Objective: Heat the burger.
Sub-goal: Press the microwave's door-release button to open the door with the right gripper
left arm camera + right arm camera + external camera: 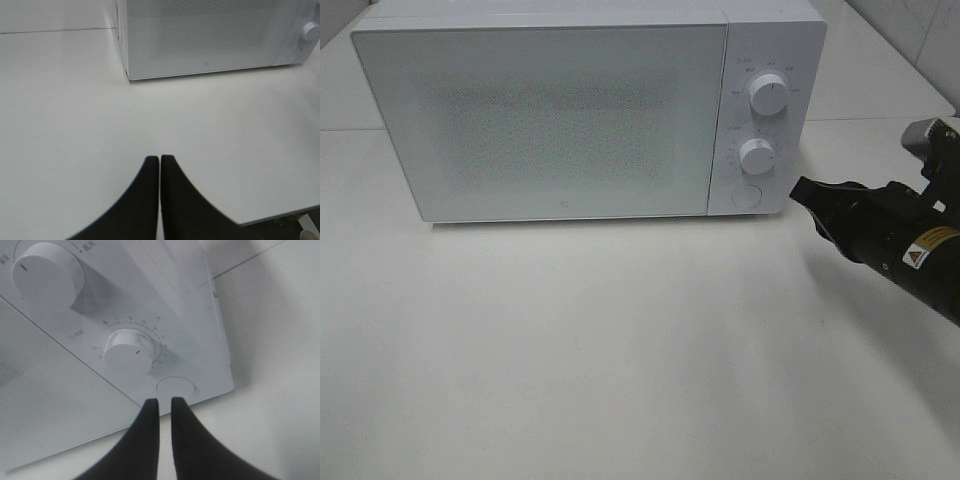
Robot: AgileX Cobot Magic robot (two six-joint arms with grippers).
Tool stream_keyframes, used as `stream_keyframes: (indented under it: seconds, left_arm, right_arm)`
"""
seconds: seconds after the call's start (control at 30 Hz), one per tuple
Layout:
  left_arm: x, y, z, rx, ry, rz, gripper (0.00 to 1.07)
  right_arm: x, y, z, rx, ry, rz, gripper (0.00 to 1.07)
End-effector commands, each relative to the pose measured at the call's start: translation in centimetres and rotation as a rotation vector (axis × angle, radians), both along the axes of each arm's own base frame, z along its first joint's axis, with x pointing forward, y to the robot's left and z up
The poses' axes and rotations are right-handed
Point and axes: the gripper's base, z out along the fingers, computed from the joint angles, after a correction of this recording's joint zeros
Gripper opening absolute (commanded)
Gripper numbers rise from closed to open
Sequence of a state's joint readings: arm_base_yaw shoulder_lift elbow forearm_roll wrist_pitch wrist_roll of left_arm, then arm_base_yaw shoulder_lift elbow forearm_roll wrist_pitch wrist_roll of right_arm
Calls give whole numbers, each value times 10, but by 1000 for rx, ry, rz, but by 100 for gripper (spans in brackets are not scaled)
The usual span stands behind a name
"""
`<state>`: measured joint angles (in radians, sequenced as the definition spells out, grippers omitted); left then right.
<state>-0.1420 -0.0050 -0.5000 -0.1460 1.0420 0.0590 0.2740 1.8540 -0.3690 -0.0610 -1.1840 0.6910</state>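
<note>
The burger is out of view. The white microwave (550,110) stands at the back of the table with its door closed. My right gripper (798,190) hovers just off the control panel's lower right corner, beside the round door button (746,196) and below the lower knob (758,156). In the right wrist view its fingertips (162,401) are almost together with a thin slit between them, holding nothing, just short of the round button (176,388) and the lower knob (129,351). My left gripper (160,158) is shut and empty over the bare table, well in front of the microwave (210,35).
The upper knob (767,95) sits above the lower one on the panel. The white table (620,350) spreads out in front of the microwave. In the left wrist view the table's edge (280,216) runs close beside the left gripper.
</note>
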Motion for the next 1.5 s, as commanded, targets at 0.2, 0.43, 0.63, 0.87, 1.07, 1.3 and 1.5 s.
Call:
stream_keyframes:
  seconds: [0.2, 0.43, 0.63, 0.87, 1.07, 1.3, 1.5]
  left_arm:
    - [0, 0, 0, -5, -13, 1, 0]
    - [0, 0, 0, -5, -13, 1, 0]
    - [0, 0, 0, -5, -13, 1, 0]
    - [0, 0, 0, -5, -13, 1, 0]
    - [0, 0, 0, -5, -13, 1, 0]
    - [0, 0, 0, -5, -13, 1, 0]
    - [0, 0, 0, -5, -13, 1, 0]
  right_arm:
    - [1, 8, -6, 411, 86, -46, 7]
    - [2, 9, -3, 629, 100, -74, 7]
    - [16, 17, -3, 636, 155, -60, 5]
    - [35, 19, -4, 606, 216, -111, 6]
    - [44, 19, -5, 582, 252, -155, 6]
    - [50, 21, -4, 572, 263, -161, 6]
    - [47, 27, -15, 557, 297, -134, 6]
